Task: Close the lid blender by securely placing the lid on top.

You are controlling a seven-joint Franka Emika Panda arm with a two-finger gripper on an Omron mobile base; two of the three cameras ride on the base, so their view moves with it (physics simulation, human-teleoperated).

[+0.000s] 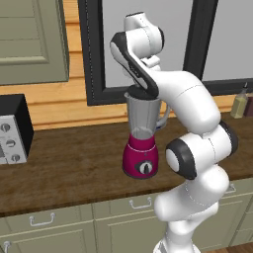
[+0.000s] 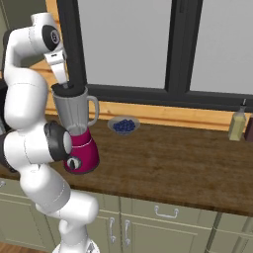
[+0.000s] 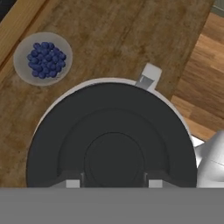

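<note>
The blender (image 1: 141,154) stands on the wooden counter, with a magenta base (image 2: 82,154) and a clear greyish jar (image 1: 143,116) whose handle points right. The dark round lid (image 3: 113,131) lies over the jar's mouth, and a thin pale rim of the jar (image 3: 103,81) shows around its far edge. Directly above the jar, my gripper (image 3: 114,182) points straight down. Its two fingertips (image 3: 73,182) press against either side of the lid's raised centre knob. From the base views the lid (image 2: 66,89) is a dark band on top of the jar under my hand (image 1: 144,88).
A small bowl of blueberries (image 2: 123,125) sits behind the blender near the window sill. A yellowish bottle (image 2: 237,124) stands far right by the wall. A black-and-white box (image 1: 12,130) occupies the counter's left end. The counter's front edge (image 3: 192,61) runs above pale green cabinets.
</note>
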